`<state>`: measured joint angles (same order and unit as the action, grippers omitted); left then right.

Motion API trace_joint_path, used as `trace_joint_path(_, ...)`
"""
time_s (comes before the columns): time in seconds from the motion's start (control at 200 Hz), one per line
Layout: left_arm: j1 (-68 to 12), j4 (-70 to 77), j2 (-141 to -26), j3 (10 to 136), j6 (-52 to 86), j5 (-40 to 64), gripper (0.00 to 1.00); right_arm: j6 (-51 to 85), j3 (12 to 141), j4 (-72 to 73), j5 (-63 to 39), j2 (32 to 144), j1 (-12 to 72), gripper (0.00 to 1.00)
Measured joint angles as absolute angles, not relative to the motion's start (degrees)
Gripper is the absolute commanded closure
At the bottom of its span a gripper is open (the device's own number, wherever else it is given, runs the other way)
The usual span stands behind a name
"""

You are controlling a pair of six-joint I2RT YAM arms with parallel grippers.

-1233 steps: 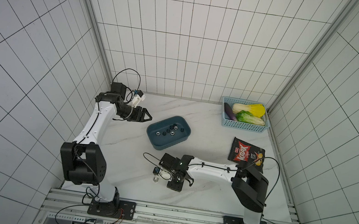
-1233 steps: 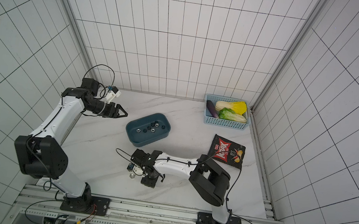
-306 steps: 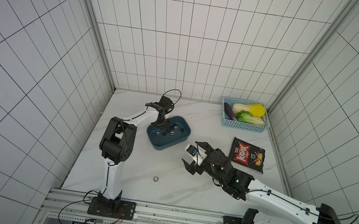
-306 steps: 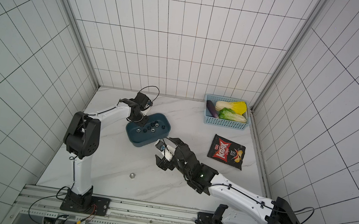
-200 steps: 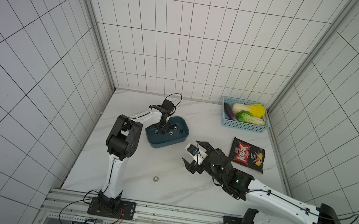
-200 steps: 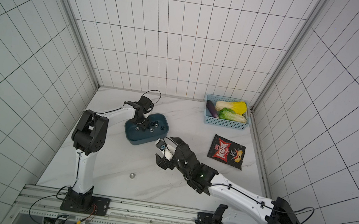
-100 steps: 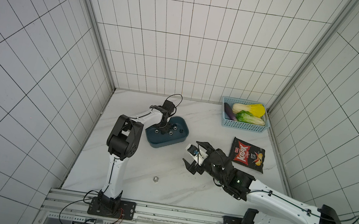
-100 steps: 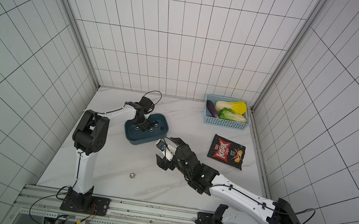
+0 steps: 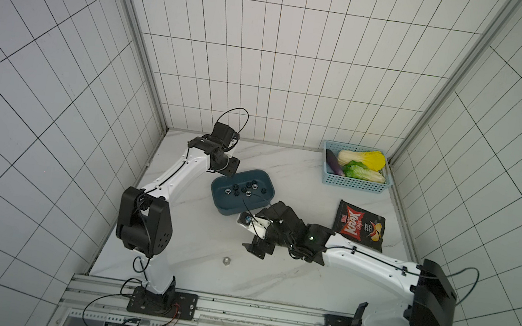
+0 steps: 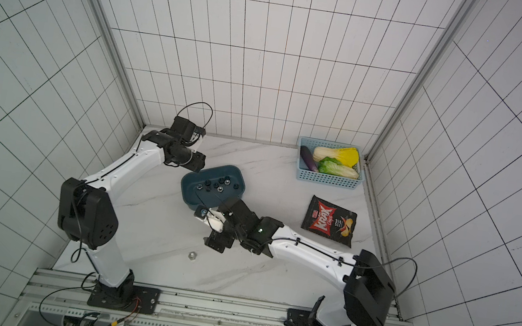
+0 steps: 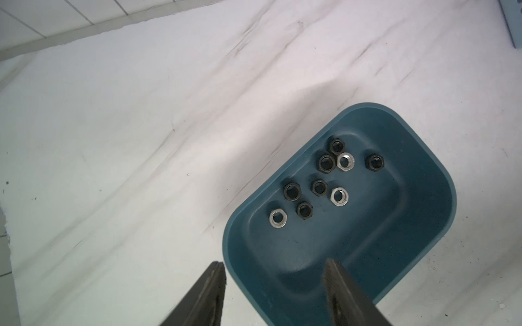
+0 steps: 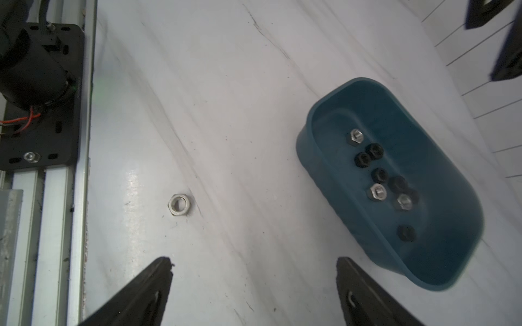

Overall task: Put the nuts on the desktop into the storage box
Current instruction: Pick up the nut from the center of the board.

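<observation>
Clutter keeps to the right side of the desktop (image 9: 287, 280): a basket (image 9: 353, 184) of vegetables (image 9: 362, 166) sits in the far right corner and a chip bag (image 9: 360, 225) lies flat nearer the front, both well apart from the box (image 9: 228, 207). Nine nuts (image 11: 319, 187), six black and three silver, lie inside the box. One loose nut (image 12: 180, 205) rests on bare desktop toward the front, between the two arm bases. In both top views the wrist of the right arm (image 9: 367, 260) hangs over the near edge of the box and hides a little of its rim. That arm stretches low from the front right toward the middle. The right gripper (image 12: 254, 259) points down at the desktop between loose nut and box, its jaws spread wide and empty. The left arm (image 9: 177, 172) rises from the front left, folds at the elbow and reaches to the box's far left corner. The left gripper (image 11: 274, 262) has its jaws parted and hovers above that corner, holding nothing; neither finger touches the rim.
</observation>
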<state>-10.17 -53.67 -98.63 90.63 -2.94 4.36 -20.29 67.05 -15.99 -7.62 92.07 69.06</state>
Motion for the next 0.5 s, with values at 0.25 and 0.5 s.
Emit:
trace_joint_path(0.25,3.3,-58.6,-95.7,86.8,-3.5,11.2,0.35,-18.1,84.2,-29.5,-13.0,109.4,71.7,0.26)
trace_joint_path(0.5,9.7,-61.2,-93.6,84.4,-5.3,13.9,0.34,-14.7,100.0,-44.1,-12.3,123.1,73.5,0.29)
